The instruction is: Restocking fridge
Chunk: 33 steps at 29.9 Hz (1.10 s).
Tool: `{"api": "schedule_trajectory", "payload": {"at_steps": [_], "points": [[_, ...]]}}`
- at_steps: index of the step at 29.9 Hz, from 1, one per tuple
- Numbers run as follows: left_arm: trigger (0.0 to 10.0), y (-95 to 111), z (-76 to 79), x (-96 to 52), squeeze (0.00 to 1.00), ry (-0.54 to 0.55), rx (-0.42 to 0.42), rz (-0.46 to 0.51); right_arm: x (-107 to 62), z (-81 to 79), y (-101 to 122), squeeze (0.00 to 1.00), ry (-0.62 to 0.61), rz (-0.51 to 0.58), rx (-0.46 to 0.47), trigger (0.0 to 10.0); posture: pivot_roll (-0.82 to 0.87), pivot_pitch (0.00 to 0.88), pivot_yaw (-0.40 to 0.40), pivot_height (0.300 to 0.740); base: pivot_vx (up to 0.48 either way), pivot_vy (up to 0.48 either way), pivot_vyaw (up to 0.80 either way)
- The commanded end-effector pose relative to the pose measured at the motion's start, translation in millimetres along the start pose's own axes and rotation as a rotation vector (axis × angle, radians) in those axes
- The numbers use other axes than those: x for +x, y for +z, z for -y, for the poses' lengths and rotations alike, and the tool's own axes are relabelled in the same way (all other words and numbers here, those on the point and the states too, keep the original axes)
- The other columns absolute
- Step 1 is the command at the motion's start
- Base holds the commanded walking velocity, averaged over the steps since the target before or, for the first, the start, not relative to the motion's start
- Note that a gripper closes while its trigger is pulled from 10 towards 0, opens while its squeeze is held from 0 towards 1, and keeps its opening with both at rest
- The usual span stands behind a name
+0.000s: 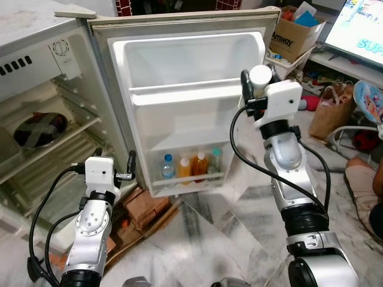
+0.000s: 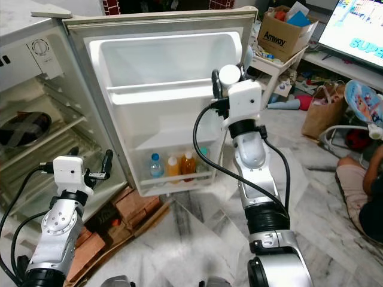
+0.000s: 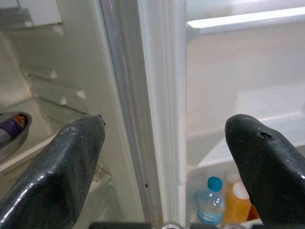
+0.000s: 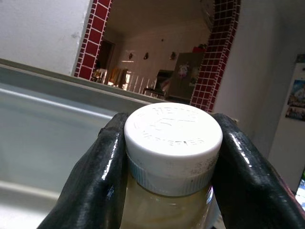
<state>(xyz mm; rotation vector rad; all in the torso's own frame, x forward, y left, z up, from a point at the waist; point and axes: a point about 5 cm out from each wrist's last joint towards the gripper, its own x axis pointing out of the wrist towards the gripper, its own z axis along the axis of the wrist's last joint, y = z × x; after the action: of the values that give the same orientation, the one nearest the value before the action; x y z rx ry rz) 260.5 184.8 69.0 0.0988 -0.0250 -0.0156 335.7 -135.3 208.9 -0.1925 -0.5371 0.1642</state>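
Note:
The small fridge stands open, its white door swung out towards me. The door's bottom shelf holds several bottles, among them a blue-capped water bottle and orange drinks. My right gripper is raised in front of the door's right edge, at middle-shelf height. It is shut on a bottle with a white cap and pale yellowish contents. My left gripper hangs low by the hinge side, open, with nothing between its fingers. A dark bowl sits on a shelf inside the fridge.
Flattened cardboard and bricks lie on the marble floor under the fridge door. An Amway box, a TV and a brown bag stand at the back right. A person's leg is at the right edge.

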Motion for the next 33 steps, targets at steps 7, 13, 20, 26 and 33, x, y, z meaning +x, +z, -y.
{"api": "schedule_trajectory", "payload": {"at_steps": [7,13,20,26,33], "points": [[10.0,1.1,0.3,0.9,0.00,0.016,-0.015,-0.001,8.6,4.5,14.6,0.00,-0.016,0.070,-0.002,10.0,0.04,0.000,-0.032,0.740,0.039,0.000,0.00],[10.0,1.0,0.7,0.6,0.00,0.019,-0.019,-0.001,12.1,4.6,18.8,0.00,-0.017,0.086,0.000,10.0,0.04,0.000,-0.034,0.740,0.000,0.000,0.00],[10.0,0.3,1.0,0.7,0.00,0.022,-0.027,-0.007,15.4,5.2,21.7,0.00,-0.018,0.098,-0.003,10.0,0.04,0.000,-0.036,0.740,0.000,0.193,0.00],[10.0,0.5,2.4,0.9,0.00,0.016,-0.027,-0.008,18.6,7.1,25.9,0.00,-0.025,0.113,-0.003,10.0,0.04,0.000,-0.037,0.740,0.000,0.480,0.00],[10.0,1.0,3.3,1.1,0.00,0.010,-0.022,-0.005,20.8,9.1,27.4,0.00,-0.029,0.117,-0.005,10.0,0.04,0.000,-0.037,0.740,0.000,0.118,0.00]]}}
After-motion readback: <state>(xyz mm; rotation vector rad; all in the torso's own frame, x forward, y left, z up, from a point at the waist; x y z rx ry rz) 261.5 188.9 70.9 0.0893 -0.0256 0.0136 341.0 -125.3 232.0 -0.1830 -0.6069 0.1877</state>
